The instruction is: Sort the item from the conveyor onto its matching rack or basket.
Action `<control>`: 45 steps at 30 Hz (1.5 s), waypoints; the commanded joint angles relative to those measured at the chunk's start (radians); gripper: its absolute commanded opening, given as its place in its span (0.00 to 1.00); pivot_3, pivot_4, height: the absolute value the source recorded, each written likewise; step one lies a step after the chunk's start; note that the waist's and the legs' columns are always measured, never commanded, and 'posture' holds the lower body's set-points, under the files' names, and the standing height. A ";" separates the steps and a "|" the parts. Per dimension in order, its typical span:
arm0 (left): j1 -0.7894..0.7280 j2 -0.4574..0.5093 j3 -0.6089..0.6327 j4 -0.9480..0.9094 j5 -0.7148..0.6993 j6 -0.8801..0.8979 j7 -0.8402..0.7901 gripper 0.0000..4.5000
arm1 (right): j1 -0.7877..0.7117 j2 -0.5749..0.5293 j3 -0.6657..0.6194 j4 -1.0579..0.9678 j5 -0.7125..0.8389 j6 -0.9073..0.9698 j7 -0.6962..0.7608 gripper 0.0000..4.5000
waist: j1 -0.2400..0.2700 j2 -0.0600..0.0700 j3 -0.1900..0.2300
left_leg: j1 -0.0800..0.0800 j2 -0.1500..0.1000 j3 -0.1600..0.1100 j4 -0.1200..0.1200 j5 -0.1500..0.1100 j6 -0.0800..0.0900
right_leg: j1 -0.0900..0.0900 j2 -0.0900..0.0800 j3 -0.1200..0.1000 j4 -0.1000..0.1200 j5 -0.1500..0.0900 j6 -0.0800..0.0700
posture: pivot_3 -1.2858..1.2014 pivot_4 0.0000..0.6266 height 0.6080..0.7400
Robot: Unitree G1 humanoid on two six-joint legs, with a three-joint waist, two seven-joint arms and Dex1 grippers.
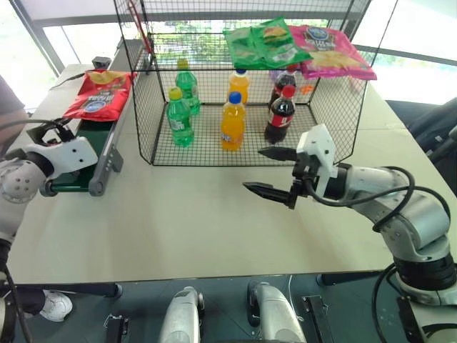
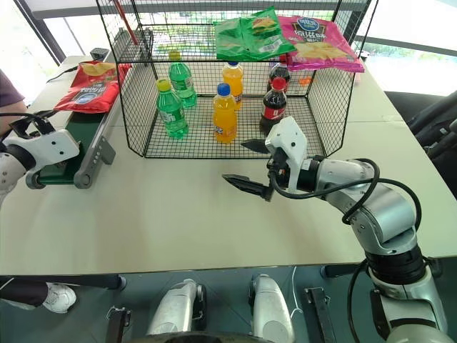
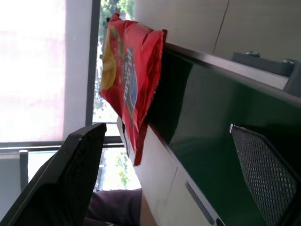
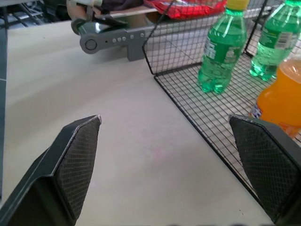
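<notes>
- Left gripper [image 3: 164, 174]: its fingers [image 3: 70, 179] stand spread wide with nothing between them, at the near end of the conveyor [image 1: 96, 153], pointing along the belt toward the red chip bag [image 1: 98, 94].
- Right gripper [image 1: 275, 171]: its fingers [image 1: 265, 191] are likewise parted and empty, hanging over the bare tabletop [image 1: 200, 221] just in front of the wire cage [image 1: 146, 107].
- Red chip bag: lies flat on the far part of the conveyor's dark green belt, overhanging the side rail away from the cage. Neither gripper touches it.
- Conveyor: runs along the left side of the tabletop, close beside the cage's left wall; its grey end roller and side rail are at the near end.
- Wire cage: black mesh, stands on the tabletop to the right of the conveyor, with a flat mesh top shelf.
- On the top shelf: two green chip bags [image 1: 263, 41] overlapping, and a pink chip bag [image 1: 330, 51] to their right, touching them.
- Inside the cage, upright on its mesh floor: two green bottles [image 1: 180, 116] on the left, two orange bottles [image 1: 232, 123] in the middle, two cola bottles [image 1: 280, 114] on the right.
- A person's sleeve [image 1: 8, 107] shows at the left edge, beyond the conveyor.
</notes>
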 commanded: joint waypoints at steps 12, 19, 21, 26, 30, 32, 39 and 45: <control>-0.098 -0.001 -0.087 0.099 0.106 -0.021 0.025 0.98 | 0.008 -0.027 -0.073 -0.019 -0.016 -0.018 -0.020 1.00 | 0.003 0.000 0.000 | 0.007 0.001 -0.001 0.002 0.000 0.000 | 0.003 0.000 0.000 0.008 -0.001 0.000 | 0.52 0.24 1.00; -0.111 -0.008 -0.096 0.116 0.112 0.021 0.030 0.98 | -0.005 -0.028 -0.074 -0.015 -0.019 -0.015 -0.031 1.00 | 0.002 0.000 0.000 | 0.007 0.001 -0.001 0.002 0.000 0.000 | 0.003 0.000 0.000 0.008 -0.001 0.000 | 0.52 0.24 1.00; -0.113 -0.012 -0.103 0.119 0.117 0.028 0.030 0.98 | -0.009 -0.026 -0.073 -0.014 -0.020 -0.014 -0.036 1.00 | 0.002 0.000 0.000 | 0.007 0.001 -0.001 0.002 0.000 0.000 | 0.003 0.000 0.000 0.008 -0.001 0.000 | 0.52 0.24 1.00; -0.145 -0.029 -0.133 0.146 0.148 0.047 0.038 0.98 | -0.015 -0.024 -0.074 -0.014 -0.019 -0.012 -0.046 1.00 | 0.003 0.000 0.000 | 0.010 0.001 -0.001 0.002 0.000 0.000 | 0.005 0.000 0.000 0.008 -0.001 0.000 | 0.52 0.24 1.00; -0.218 -0.069 -0.172 0.212 0.191 0.058 0.082 0.98 | -0.018 -0.023 -0.073 -0.017 -0.017 -0.008 -0.054 1.00 | 0.007 0.000 0.000 | 0.012 0.001 -0.001 0.002 0.000 0.000 | 0.007 0.000 0.000 0.008 -0.001 0.000 | 0.52 0.24 1.00; -0.260 -0.090 -0.192 0.261 0.210 0.055 0.110 0.98 | -0.019 -0.022 -0.073 -0.020 -0.015 -0.006 -0.058 1.00 | 0.014 0.000 0.000 | 0.012 0.001 -0.001 0.002 0.000 0.000 | 0.007 0.000 0.000 0.008 -0.001 0.000 | 0.52 0.24 1.00; -0.381 -0.156 -0.270 0.444 0.256 0.015 0.179 0.87 | -0.012 -0.023 -0.083 -0.033 -0.010 0.004 -0.076 1.00 | 0.023 0.000 0.000 | 0.012 0.000 0.000 0.002 0.000 0.000 | 0.008 0.000 0.000 0.008 -0.001 0.000 | 0.52 0.24 1.00; -0.442 -0.188 -0.320 0.544 0.284 -0.013 0.247 0.29 | -0.006 -0.018 -0.088 -0.038 -0.009 0.006 -0.088 1.00 | 0.026 0.001 -0.001 | 0.012 0.001 0.000 0.002 0.000 0.000 | 0.008 0.000 0.000 0.008 -0.001 0.000 | 0.52 0.24 1.00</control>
